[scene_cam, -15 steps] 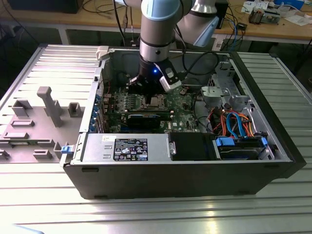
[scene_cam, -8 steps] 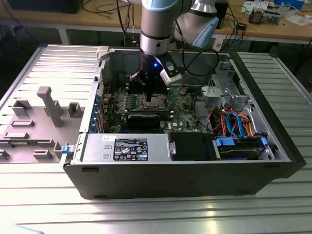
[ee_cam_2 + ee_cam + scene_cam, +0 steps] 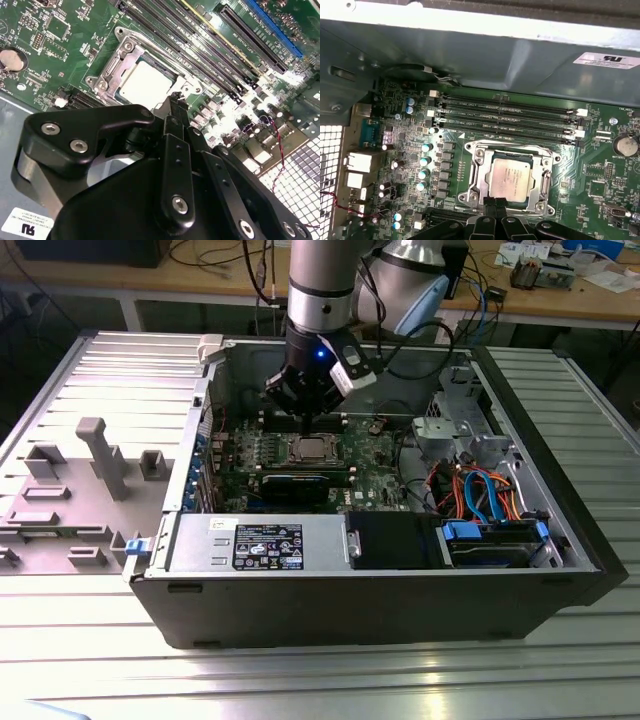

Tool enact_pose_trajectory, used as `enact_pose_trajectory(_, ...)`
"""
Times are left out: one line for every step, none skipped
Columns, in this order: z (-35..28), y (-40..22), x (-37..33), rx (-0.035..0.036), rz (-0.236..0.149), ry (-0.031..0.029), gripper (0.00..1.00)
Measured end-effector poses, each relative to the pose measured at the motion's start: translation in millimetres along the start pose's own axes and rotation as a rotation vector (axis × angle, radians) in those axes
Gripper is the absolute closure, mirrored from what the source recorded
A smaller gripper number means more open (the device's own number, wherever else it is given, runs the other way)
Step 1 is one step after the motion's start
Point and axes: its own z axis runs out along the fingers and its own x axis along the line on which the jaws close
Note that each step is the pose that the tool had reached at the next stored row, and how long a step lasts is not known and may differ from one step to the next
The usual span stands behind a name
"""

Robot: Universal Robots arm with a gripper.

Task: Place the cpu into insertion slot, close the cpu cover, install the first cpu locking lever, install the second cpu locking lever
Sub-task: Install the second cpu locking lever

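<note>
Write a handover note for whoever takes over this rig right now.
Pincer: fingertips together, shut, empty, hovering at the socket's edge.
Cpu: seated in the insertion slot on the green motherboard.
Cpu cover: appears down around the chip, which shows through its cut-out.
Done: cpu placed, cover apparently closed.
Left: whether either locking lever is latched cannot be told, so check both.

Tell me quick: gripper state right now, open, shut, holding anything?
Gripper: shut, fingers together, holding nothing, its tip at the edge of the cpu cover, which lies closed over the cpu seated in the insertion slot.
</note>
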Motion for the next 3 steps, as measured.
enact_pose_trajectory(-0.1,0.0,0.0,0.0,0.0,0.0,0.89)
enact_pose_trajectory(-0.1,0.0,0.0,0.0,0.0,0.0,0.89)
enact_pose_trajectory(-0.1,0.0,0.0,0.0,0.0,0.0,0.89)
